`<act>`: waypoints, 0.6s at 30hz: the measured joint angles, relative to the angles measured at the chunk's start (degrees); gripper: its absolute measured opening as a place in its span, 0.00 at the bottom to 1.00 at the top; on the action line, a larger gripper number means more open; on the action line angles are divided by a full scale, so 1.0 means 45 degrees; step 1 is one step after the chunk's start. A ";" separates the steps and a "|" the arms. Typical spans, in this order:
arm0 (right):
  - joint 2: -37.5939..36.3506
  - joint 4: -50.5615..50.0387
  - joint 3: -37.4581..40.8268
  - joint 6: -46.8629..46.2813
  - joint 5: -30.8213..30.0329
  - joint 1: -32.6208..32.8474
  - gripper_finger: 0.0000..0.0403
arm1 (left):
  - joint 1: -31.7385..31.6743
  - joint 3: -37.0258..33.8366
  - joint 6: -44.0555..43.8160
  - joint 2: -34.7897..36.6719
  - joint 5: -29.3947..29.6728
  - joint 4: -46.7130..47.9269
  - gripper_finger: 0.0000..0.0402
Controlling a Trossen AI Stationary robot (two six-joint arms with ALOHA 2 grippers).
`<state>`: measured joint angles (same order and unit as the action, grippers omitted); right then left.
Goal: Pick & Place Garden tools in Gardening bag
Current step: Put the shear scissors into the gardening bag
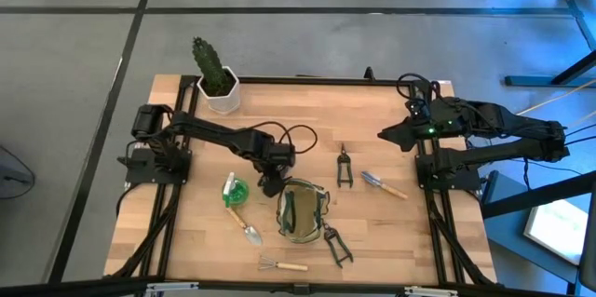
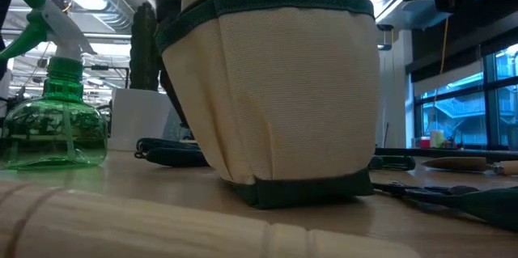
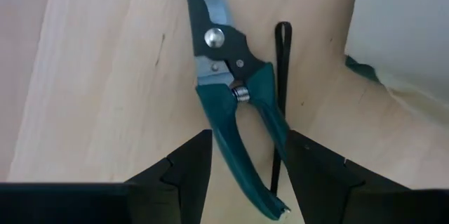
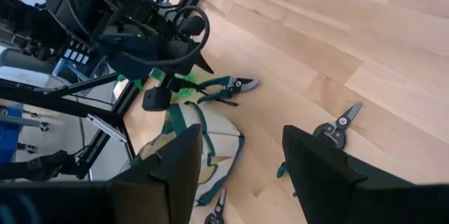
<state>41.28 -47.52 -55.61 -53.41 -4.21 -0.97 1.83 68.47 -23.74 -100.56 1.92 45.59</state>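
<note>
Left end effector (image 3: 245, 164) open astride the teal pruning shears (image 3: 228, 97) on the tabletop (image 1: 307, 111).
Bag (image 1: 303, 211) just right of it; spray bottle (image 1: 234, 191) left; right end effector (image 4: 242, 157) open, far right.

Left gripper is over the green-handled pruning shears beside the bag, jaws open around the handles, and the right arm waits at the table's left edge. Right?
Not quite. The right gripper waits at the table's right edge, as the high view shows. The rest holds: in the left wrist view the left gripper stands open astride the handles of the green-handled pruning shears, next to the bag.
</note>
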 joint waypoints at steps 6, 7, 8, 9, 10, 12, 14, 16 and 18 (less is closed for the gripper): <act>0.0000 -0.0006 0.0000 0.0066 0.0197 0.0000 0.50 | -0.0401 -0.0460 0.0301 0.0083 -0.0793 0.0222 0.43; 0.0000 -0.0007 0.0000 0.0068 0.0206 -0.0003 0.50 | -0.0428 -0.0549 0.0320 0.0086 -0.0998 0.0241 0.43; 0.0000 -0.0011 0.0000 0.0068 0.0221 0.0000 0.50 | -0.0440 -0.0636 0.0356 0.0118 -0.1210 0.0198 0.43; 0.0000 -0.0012 0.0000 0.0068 0.0224 0.0000 0.50 | -0.0424 -0.0705 0.0414 0.0160 -0.1366 0.0164 0.43; 0.0000 -0.0016 0.0000 0.0068 0.0224 0.0000 0.50 | -0.0399 -0.0737 0.0440 0.0200 -0.1491 0.0076 0.43; 0.0000 -0.0020 0.0000 0.0068 0.0224 0.0000 0.50 | -0.0348 -0.0755 0.0491 0.0315 -0.1528 -0.0253 0.43; 0.0000 -0.0020 0.0000 0.0068 0.0224 -0.0005 0.50 | -0.0336 -0.0675 0.0508 0.0408 -0.1528 -0.0590 0.43; -0.0005 -0.0020 0.0005 0.0068 0.0224 0.0000 0.50 | -0.0331 -0.0648 0.0546 0.0584 -0.1528 -0.0804 0.43; -0.0005 -0.0040 0.0005 0.0071 0.0220 -0.0005 0.50 | -0.0331 -0.0636 0.0532 0.0682 -0.1502 -0.0951 0.43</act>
<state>41.25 -47.71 -55.59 -53.09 -3.22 -0.99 0.34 65.61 -21.34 -97.49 -4.83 41.31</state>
